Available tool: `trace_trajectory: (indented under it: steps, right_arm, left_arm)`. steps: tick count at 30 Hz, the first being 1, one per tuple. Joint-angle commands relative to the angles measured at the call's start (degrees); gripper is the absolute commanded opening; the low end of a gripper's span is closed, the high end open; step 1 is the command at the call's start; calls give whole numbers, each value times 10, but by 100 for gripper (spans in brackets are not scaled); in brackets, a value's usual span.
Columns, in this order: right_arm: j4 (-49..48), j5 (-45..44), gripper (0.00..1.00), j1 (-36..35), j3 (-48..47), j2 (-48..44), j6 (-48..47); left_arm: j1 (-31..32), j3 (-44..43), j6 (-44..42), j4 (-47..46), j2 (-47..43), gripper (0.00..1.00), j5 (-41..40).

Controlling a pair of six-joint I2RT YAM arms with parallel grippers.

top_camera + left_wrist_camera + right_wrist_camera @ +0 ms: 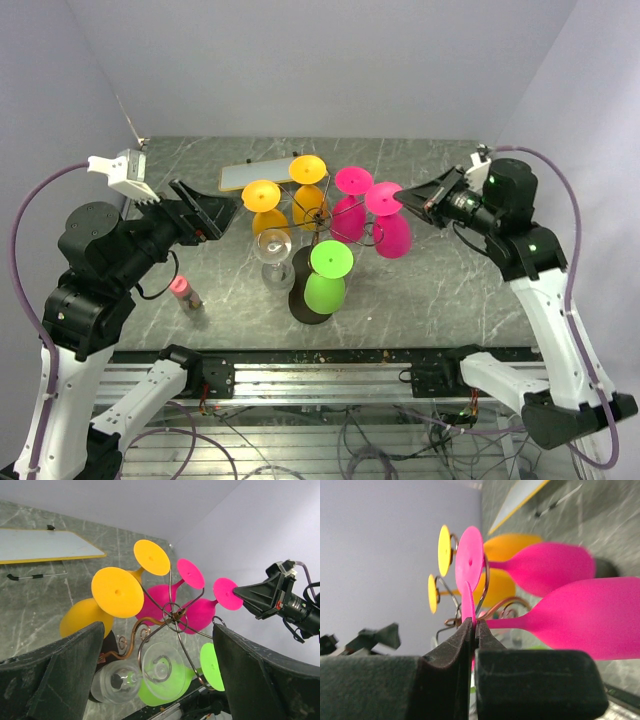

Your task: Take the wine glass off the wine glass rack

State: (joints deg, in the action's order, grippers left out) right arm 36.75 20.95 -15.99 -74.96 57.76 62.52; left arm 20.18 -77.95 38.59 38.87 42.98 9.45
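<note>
A grey marbled counter point(440, 290) carries a flat white board point(252, 176) with a yellow edge lying at its far left, a thin dark pen point(37, 575) just in front of that board, and a small pink-topped bottle point(185, 292) standing near the front left.

White shells, chunky black joints on left arm point(95, 262) and right arm point(532, 275), purple cables point(25, 215), matte black wedge fingers point(55, 675), tiny green LEDs point(531, 250) on the right
</note>
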Motion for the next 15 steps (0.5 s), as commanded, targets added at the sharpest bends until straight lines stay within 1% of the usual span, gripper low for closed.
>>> trace_trajectory:
  steps: [1, 5, 8, 11, 12, 15]
  right_arm:
    - [-5, -150, 0, -1, -18, -56, -75]
    - [-49, -156, 0, -1, -34, -97, -100]
    - [-146, -133, 0, -1, -39, -127, -67]
    - [-244, -97, 0, -1, -57, -130, -16]
    - [-291, -79, 0, -1, -63, -124, 2]
    - [-407, 0, 0, -1, -69, -96, 88]
  left_arm:
    - [0, -16, 23, -48, 15, 100, 55]
    - [0, -20, 68, -123, 46, 100, 138]
    - [0, -22, 123, -204, 79, 100, 203]
    - [0, -14, 194, -311, 111, 100, 253]
    - [0, -6, 220, -372, 121, 100, 267]
    - [0, 14, 297, -491, 150, 100, 293]
